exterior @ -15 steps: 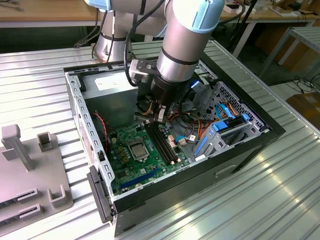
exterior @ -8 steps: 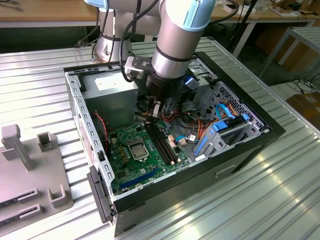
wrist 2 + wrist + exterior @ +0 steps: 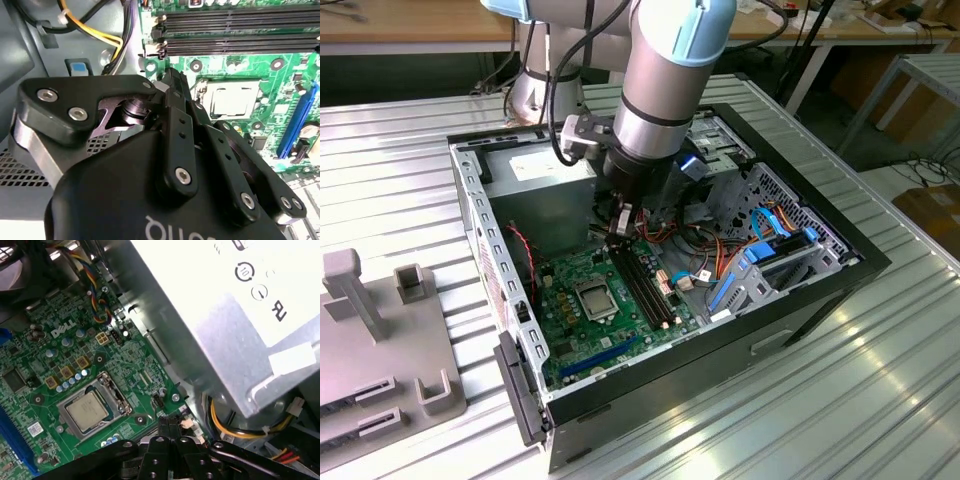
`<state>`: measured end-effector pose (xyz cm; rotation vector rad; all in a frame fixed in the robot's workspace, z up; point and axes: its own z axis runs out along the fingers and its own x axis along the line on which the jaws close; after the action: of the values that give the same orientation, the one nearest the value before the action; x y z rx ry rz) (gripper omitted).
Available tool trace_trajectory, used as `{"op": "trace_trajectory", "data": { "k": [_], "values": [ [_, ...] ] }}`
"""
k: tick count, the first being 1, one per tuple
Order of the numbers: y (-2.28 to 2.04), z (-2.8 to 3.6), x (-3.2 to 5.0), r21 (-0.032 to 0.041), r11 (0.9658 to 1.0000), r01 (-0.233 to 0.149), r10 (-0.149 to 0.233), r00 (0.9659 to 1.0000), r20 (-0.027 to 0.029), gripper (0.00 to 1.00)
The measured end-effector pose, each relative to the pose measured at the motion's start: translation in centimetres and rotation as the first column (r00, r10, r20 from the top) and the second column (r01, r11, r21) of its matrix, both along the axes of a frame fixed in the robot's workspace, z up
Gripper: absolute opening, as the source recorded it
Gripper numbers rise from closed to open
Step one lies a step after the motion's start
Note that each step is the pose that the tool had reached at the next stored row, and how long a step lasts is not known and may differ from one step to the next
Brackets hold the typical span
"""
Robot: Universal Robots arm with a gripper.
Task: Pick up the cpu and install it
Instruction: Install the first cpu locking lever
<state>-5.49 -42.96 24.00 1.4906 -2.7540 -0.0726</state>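
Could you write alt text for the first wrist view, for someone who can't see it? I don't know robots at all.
A small square cpu with a silvery top sits in its socket on a green motherboard inside an open computer case. The robot's black gripper hangs close beside the socket, and a grey metal power supply box with yellow and black cables is next to it.

The black two-finger gripper (image 3: 617,232) hangs inside the open black computer case (image 3: 860,262) — the grey metal power-supply box (image 3: 542,195) stands close beside it, the bundle of coloured cables (image 3: 692,252) crowds its other side. Above the green motherboard (image 3: 582,325) around the silvery square cpu (image 3: 86,410) in its socket — open room.
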Motion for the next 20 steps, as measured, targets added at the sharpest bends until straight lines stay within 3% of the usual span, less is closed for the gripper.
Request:
{"op": "trace_trajectory", "data": {
  "k": [3,11,19,20],
  "values": [
    [-0.03,-0.03,-0.31,-0.0001,1.0000,-0.005,0.005,1.0000,-0.0001,0.11],
    [-0.62,-0.01,-0.55,-0.0024,0.9991,-0.042,0.042,0.9991,-0.0001,0.11],
    [-0.61,0.52,-0.74,-0.0244,0.9967,-0.077,0.077,0.9970,-0.0015,0.11],
    [-0.61,0.61,-0.84,-0.0336,0.9959,-0.084,0.084,0.9965,-0.0022,0.11]
  ]
}}
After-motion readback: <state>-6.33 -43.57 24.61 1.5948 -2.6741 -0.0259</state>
